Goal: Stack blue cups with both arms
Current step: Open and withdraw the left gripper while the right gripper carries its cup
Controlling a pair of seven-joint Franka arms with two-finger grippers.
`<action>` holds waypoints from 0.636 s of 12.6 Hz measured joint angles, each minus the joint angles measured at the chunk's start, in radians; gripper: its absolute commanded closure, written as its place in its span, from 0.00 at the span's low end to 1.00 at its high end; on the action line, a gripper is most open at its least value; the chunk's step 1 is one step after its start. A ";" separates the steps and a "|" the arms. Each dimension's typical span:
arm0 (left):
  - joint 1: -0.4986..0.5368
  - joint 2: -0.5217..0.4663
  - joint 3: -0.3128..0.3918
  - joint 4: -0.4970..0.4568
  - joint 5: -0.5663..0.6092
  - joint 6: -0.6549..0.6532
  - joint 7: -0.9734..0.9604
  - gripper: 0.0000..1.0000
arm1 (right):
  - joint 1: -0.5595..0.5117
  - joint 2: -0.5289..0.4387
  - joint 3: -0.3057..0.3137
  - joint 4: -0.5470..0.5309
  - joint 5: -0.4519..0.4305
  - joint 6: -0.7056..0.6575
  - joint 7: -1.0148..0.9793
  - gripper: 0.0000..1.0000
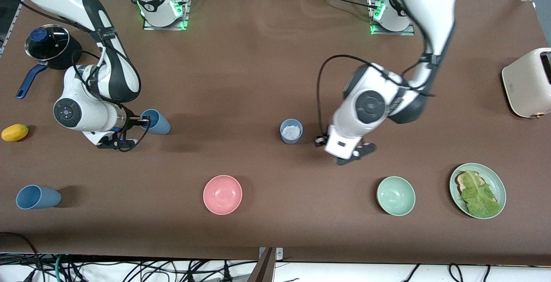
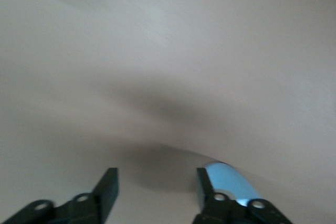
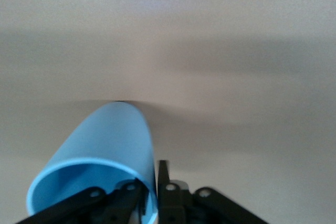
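Three blue cups show. One cup (image 1: 291,131) stands upright mid-table, with something white inside. My left gripper (image 1: 320,140) is open and empty just beside it, toward the left arm's end; in the left wrist view the cup (image 2: 231,182) lies outside one finger, not between the jaws of the gripper (image 2: 156,184). My right gripper (image 1: 144,121) is shut on the rim of a second cup (image 1: 156,122), held on its side just above the table; in the right wrist view (image 3: 152,182) one finger is inside that cup (image 3: 110,140). A third cup (image 1: 38,197) lies on its side near the front edge.
A pink bowl (image 1: 222,194), a pale green bowl (image 1: 396,196) and a green plate (image 1: 495,178) with toast and lettuce sit near the front camera. A toaster (image 1: 529,82) stands at the left arm's end. A lidded pot (image 1: 48,47) and a yellow fruit (image 1: 15,132) sit at the right arm's end.
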 measured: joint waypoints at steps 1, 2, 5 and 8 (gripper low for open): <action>0.062 -0.021 0.003 0.005 0.001 -0.050 0.093 0.00 | 0.000 -0.001 0.000 0.000 0.000 0.000 0.000 1.00; 0.131 -0.034 0.006 0.008 0.002 -0.083 0.186 0.00 | 0.000 -0.002 0.000 0.000 0.000 0.000 0.000 1.00; 0.352 -0.042 0.010 0.011 0.025 -0.124 0.465 0.00 | 0.001 -0.011 0.012 0.030 0.000 -0.023 0.018 1.00; 0.434 -0.071 0.006 0.021 0.180 -0.147 0.528 0.00 | 0.020 -0.020 0.066 0.192 0.004 -0.190 0.152 1.00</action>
